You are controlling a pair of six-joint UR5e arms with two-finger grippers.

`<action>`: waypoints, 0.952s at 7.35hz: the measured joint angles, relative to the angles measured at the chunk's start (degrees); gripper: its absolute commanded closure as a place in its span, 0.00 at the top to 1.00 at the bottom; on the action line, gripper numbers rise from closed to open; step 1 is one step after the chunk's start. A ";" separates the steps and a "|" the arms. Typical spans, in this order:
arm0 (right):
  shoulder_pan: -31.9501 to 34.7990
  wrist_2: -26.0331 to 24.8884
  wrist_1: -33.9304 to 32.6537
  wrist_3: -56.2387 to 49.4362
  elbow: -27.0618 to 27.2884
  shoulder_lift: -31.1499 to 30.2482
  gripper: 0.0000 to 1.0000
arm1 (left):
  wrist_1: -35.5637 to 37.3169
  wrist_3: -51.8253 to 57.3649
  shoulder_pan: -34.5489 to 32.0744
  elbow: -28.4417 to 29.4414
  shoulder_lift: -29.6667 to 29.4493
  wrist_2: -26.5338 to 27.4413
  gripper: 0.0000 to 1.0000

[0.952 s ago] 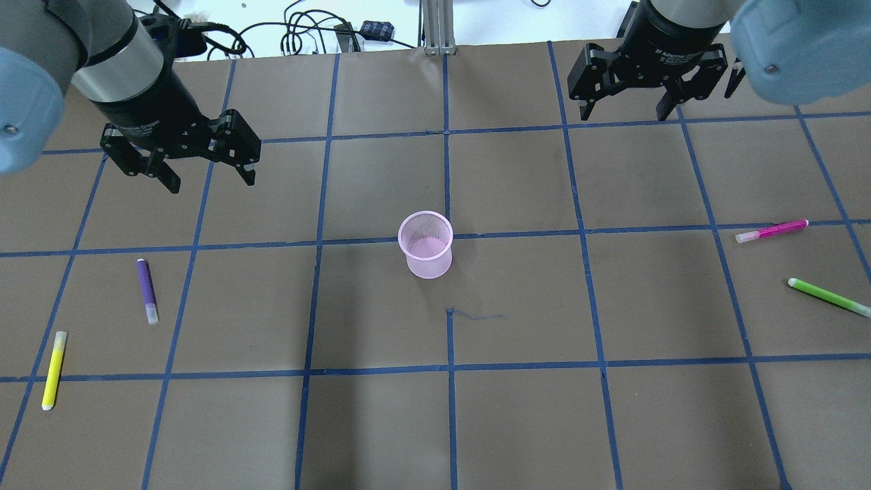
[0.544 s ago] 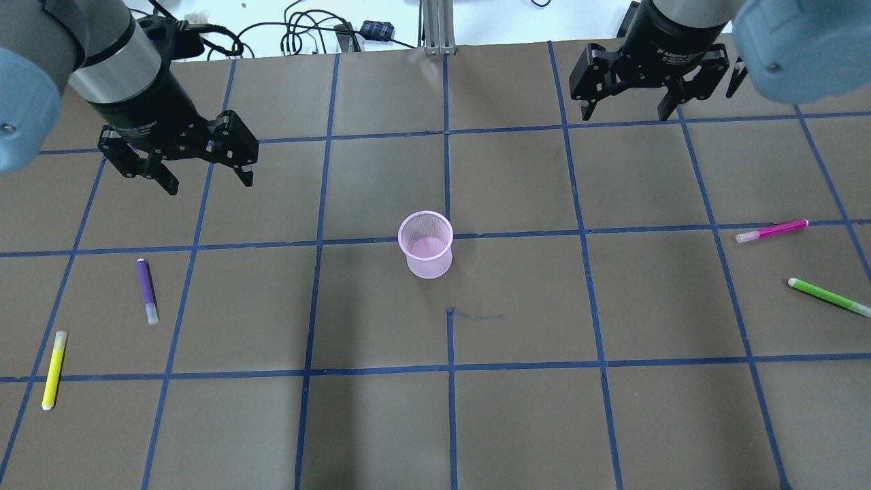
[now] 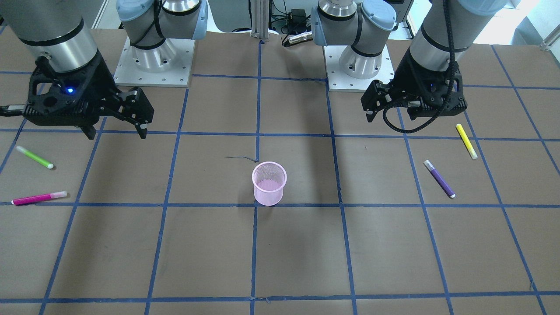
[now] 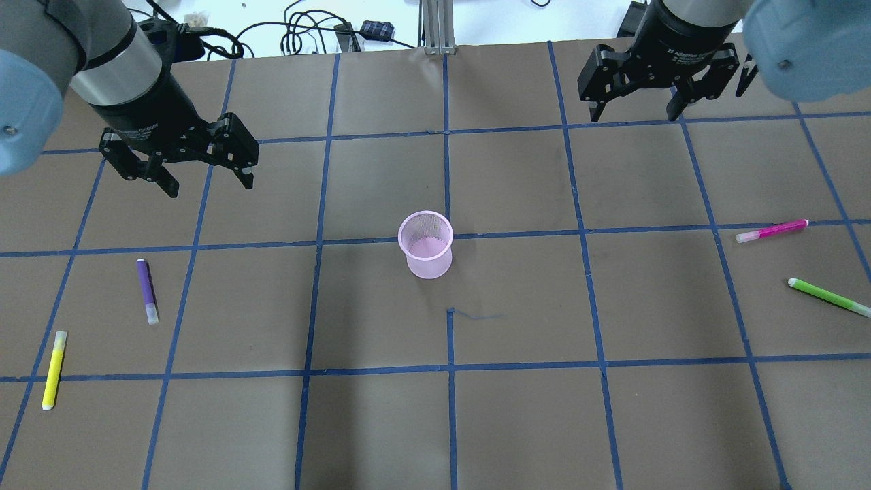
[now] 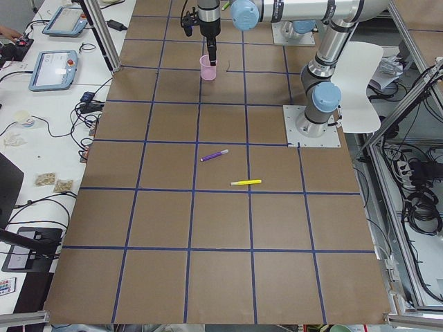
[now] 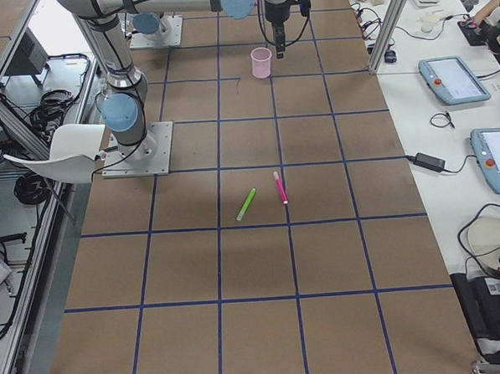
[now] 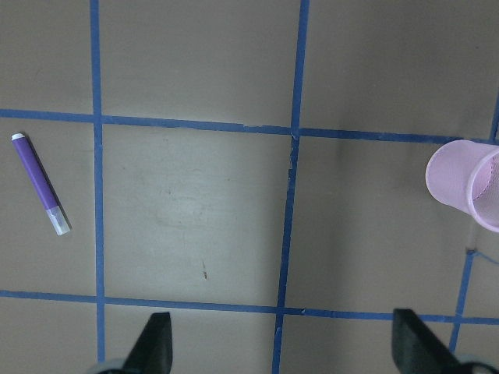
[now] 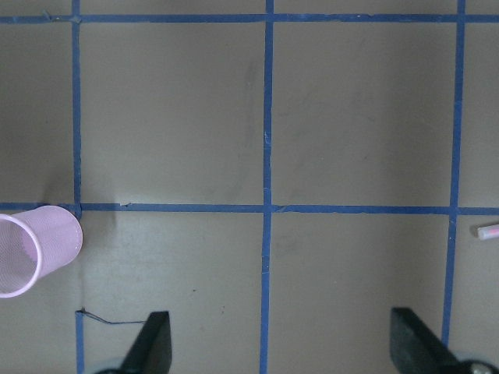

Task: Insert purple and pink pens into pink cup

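In the overhead view the pink cup (image 4: 426, 248) stands upright at the centre of the brown, blue-gridded surface (image 4: 517, 408), its mouth open.

The left tool (image 4: 209, 185) hangs above the surface in the upper left of that view, spread wide and holding nothing. The purple pen (image 4: 146, 289) lies flat below it in the frame, well apart and a little nearer the left edge, running almost straight up and down the frame with its pale cap at the lower end. From the left wrist camera the purple pen (image 7: 40, 184) sits in the upper left, far outside the two dark tips at the bottom edge, and the pink cup (image 7: 468, 183) is cut off by the right edge.

The right tool (image 4: 635, 114) hovers in the upper right of the overhead view, also wide apart and empty. The pink pen (image 4: 772, 231) lies flat lower and further right, well clear of it, its pale cap pointing toward the cup. The right wrist camera catches only that cap's end (image 8: 487, 231) at the right edge, with the cup (image 8: 35, 249) at the left edge.

A yellow pen (image 4: 54, 369) lies at lower left and a green pen (image 4: 828, 297) at the right edge.
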 measured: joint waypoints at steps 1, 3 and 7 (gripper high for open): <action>-3.60 0.12 0.21 -8.71 0.42 0.18 1.00 | -0.04 0.12 0.06 -0.04 0.00 0.03 1.00; -12.73 0.58 -0.14 -29.73 3.29 0.64 1.00 | -0.13 0.21 0.15 -0.13 -0.02 0.02 1.00; -25.73 6.41 -4.90 -65.45 11.01 2.24 1.00 | 1.43 0.00 1.40 -0.23 -1.01 -0.29 1.00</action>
